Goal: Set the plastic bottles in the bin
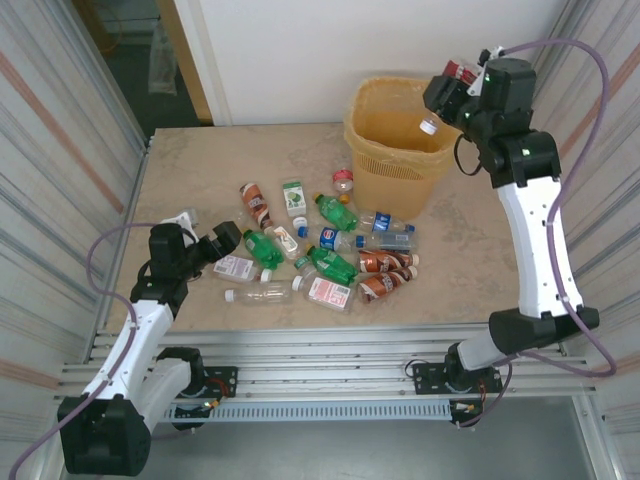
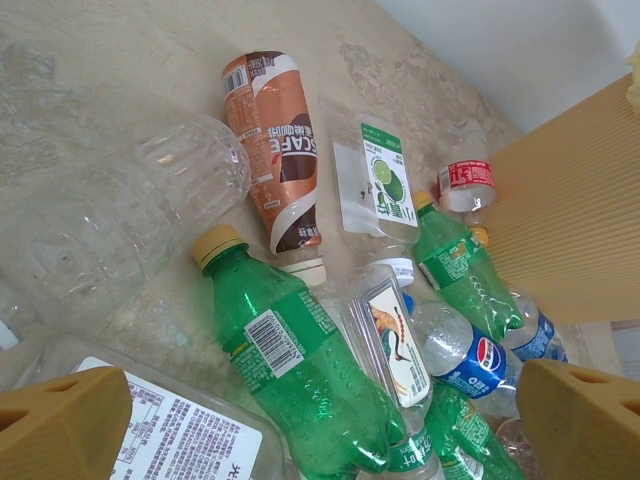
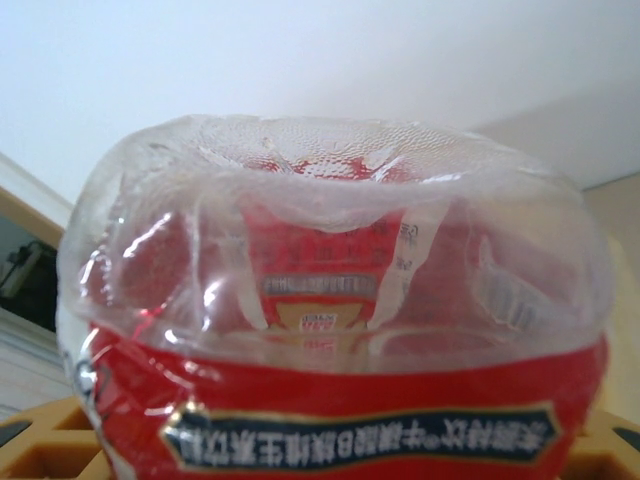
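Red-labelled bottle (image 3: pixel 330 300): clamped in your right gripper (image 1: pixel 449 95), cap down over bin (image 1: pixel 395 178) mouth, far-right table (image 1: pixel 200 170) corner; left gripper (image 1: pixel 228 240) spread wide, empty.

Two arms, same build: white plastic link shells w/ black motor joints, on the left arm (image 1: pixel 135 335) and the right arm (image 1: pixel 535 235). Black base block (image 1: pixel 470 370) under each. A thin purple cable (image 1: pixel 600 90) loops off each arm (small green LED (image 1: pixel 523 152) lit on the right one's upper joint). Left hand (image 1: pixel 225 240) & right hand (image 1: pixel 445 95) are black. The finger pads (image 2: pixel 60 425) are tan-yellow plastic w/ triangular cut-outs.
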Controlling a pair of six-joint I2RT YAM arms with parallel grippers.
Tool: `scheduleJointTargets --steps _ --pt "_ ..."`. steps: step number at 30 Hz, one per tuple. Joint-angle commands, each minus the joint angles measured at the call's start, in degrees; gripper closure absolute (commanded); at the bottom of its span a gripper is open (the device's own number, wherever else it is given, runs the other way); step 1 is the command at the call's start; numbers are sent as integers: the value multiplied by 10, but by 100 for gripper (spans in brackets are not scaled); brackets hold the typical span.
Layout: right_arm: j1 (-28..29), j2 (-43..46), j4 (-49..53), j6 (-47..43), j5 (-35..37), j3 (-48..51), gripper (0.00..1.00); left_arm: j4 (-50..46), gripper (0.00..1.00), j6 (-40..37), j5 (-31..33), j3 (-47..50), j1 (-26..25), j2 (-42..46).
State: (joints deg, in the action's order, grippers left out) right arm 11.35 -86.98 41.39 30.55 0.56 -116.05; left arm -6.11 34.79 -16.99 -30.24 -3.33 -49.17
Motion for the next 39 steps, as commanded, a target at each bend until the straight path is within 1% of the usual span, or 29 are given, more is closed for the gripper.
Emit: scheduleJointTargets --steps 1,9,15,18,24,35,39 --pt "6 -36 -20 -22 -27 -31 56 2 1 5 -14 3 3 13" --pt "8 -142 -14 -36 -51 -98 55 -10 1 5 -12 3 4 25" --pt "9 -231 11 -57 -57 -167 55 -18 1 5 -15 2 3 31" --pt "10 -263 17 -65 -57 -183 54 -21 1 5 -15 4 3 35" --pt "9 -303 23 -76 -59 -184 53 -21 1 8 -15 5 3 35" --pt "8 -348 39 -82 -64 -184 50 -20 1 7 -13 6 3 29" --pt "8 -361 45 -84 -67 -184 47 -20 1 7 -14 4 3 27"
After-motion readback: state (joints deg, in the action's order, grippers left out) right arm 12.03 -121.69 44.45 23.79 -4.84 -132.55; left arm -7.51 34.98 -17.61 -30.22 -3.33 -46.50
